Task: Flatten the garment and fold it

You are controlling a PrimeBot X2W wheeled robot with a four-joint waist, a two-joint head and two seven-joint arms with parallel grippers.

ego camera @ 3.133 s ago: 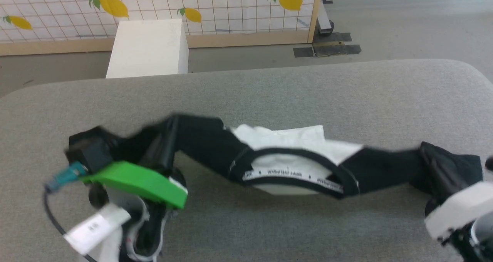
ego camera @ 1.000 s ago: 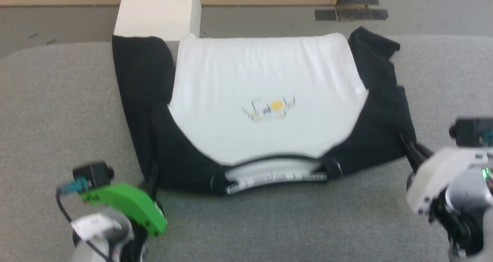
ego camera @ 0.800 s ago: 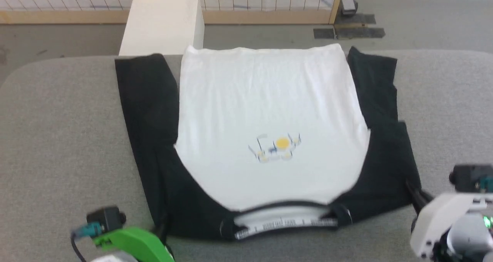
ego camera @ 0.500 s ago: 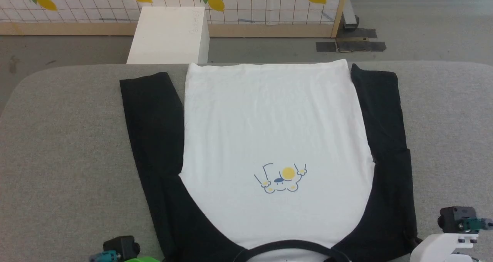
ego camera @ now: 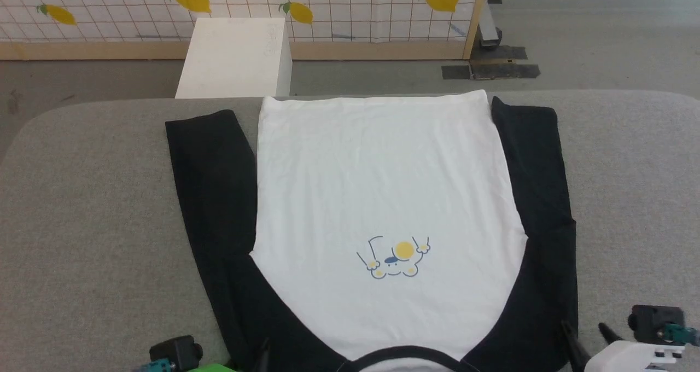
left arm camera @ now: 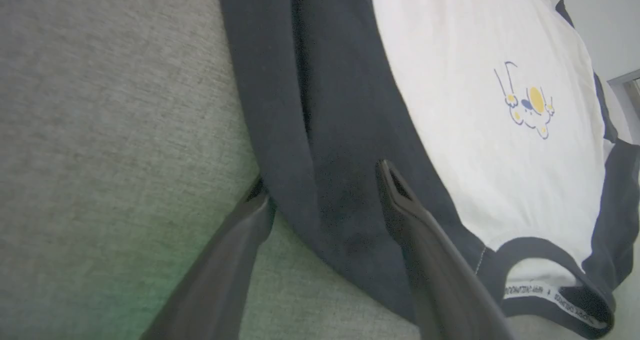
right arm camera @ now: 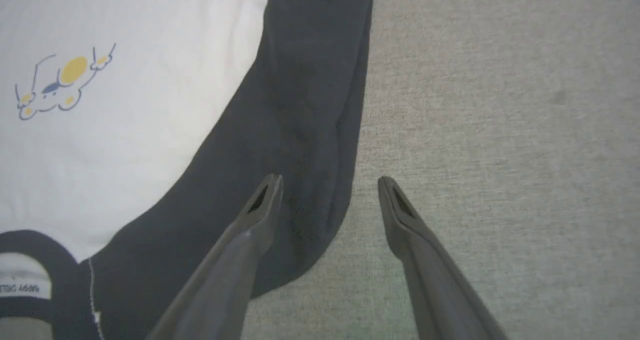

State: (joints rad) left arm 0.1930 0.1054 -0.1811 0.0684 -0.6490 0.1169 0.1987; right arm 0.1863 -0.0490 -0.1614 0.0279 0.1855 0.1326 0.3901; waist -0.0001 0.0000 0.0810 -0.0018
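Grey fabric-topped table (ego camera: 82,197); beyond it grey floor (ego camera: 590,33), white box (ego camera: 232,57), lemon-printed grid panel (ego camera: 339,5). We see white-bodied, black-sleeved shirt (ego camera: 377,186) spread flat mid-table, collar nearest us, sleeves alongside body, blue-and-yellow cartoon print (ego camera: 394,258) facing up. Our left gripper (left arm camera: 322,177) and right gripper (right arm camera: 330,181) gape wide, empty, at shirt's shoulders.

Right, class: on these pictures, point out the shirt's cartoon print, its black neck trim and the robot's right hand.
cartoon print (ego camera: 404,249): head view, its yellow circle.
neck trim (ego camera: 407,353): head view, middle of the black arc.
right hand (right arm camera: 330,179): right wrist view, midway between its fingertips.
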